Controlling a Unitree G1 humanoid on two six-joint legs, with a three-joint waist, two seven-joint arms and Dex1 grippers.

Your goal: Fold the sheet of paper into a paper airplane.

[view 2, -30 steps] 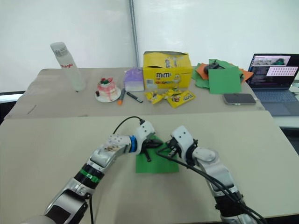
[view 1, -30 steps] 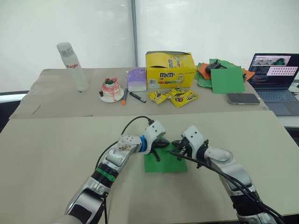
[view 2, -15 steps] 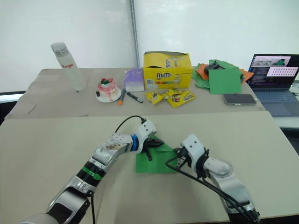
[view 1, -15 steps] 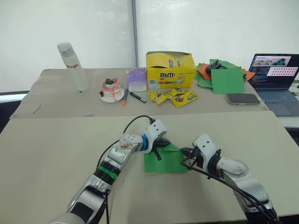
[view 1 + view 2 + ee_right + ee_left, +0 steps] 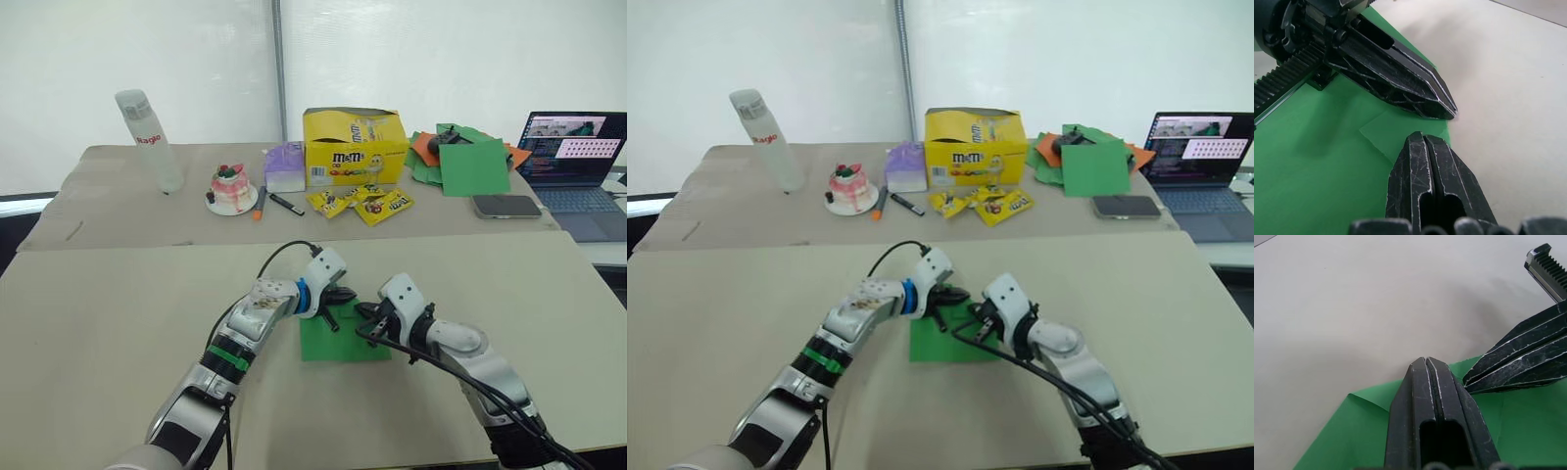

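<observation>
The bright green sheet of paper [image 5: 341,340] lies flat on the near beige table, with a small folded flap [image 5: 1396,133] at its far corner. My left gripper [image 5: 340,297] is shut and its fingertips rest on the sheet's far edge. From the right comes my right gripper [image 5: 363,320], also shut, with its tip on the sheet's far right part, close beside the left one. In the left wrist view the shut left fingers [image 5: 1425,396] lie over the paper's edge [image 5: 1347,431], and the right gripper's fingers [image 5: 1520,362] sit just beside them.
The far table holds a clear bottle [image 5: 150,137], a small cake [image 5: 233,186], a purple box [image 5: 287,166], a yellow candy box [image 5: 355,147], candy packets [image 5: 374,204], a pile of orange and green papers [image 5: 462,157], a phone [image 5: 507,206] and a laptop [image 5: 576,162].
My right gripper, which had drawn off to the paper's right side half a second ago, has come back onto the paper beside the left gripper. The left gripper has stayed put.
</observation>
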